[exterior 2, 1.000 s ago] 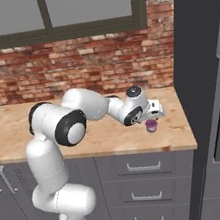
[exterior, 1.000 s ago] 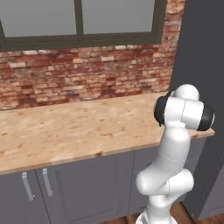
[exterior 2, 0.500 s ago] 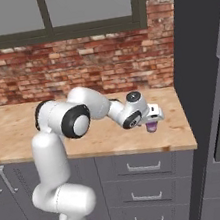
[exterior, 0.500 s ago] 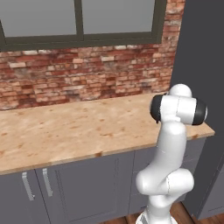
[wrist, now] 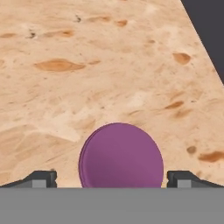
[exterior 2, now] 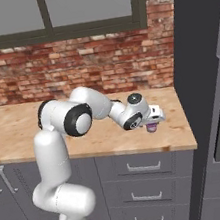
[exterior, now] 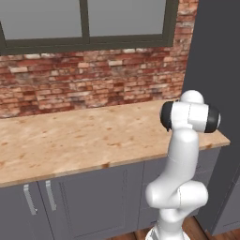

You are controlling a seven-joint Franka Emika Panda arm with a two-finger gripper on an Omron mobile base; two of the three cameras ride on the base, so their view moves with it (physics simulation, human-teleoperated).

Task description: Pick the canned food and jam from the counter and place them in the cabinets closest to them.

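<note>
- Here, in the hand view, the gripper [wrist: 112, 178] has its two dark fingertips [wrist: 41, 178] spread wide at the bottom corners of the frame, with the jam [wrist: 121, 156] between them; clear gaps show on both sides of the jar, so neither tip touches it.
- The jam is one round purple lid seen from above, smooth and flat-topped, low in the centre of the hand view.
- In the right base view, the gripper [exterior 2: 154, 123] sits right of centre, directly over the jam [exterior 2: 151, 128], a tiny purple-pink jar standing on the counter [exterior 2: 13, 128] near its right end.
- The counter is one slab of pale wood with orange-brown knots and streaks.
- Behind it runs a rough red-brick wall [exterior 2: 74, 67], topped by a dark-framed window [exterior 2: 45, 16] with two panes in the upper part of the frame.
- Below the counter, right of centre, three grey drawers [exterior 2: 145, 187] are stacked, each with a silver bar handle.
- A tall dark grey unit [exterior 2: 196, 67] fills the right side.
</note>
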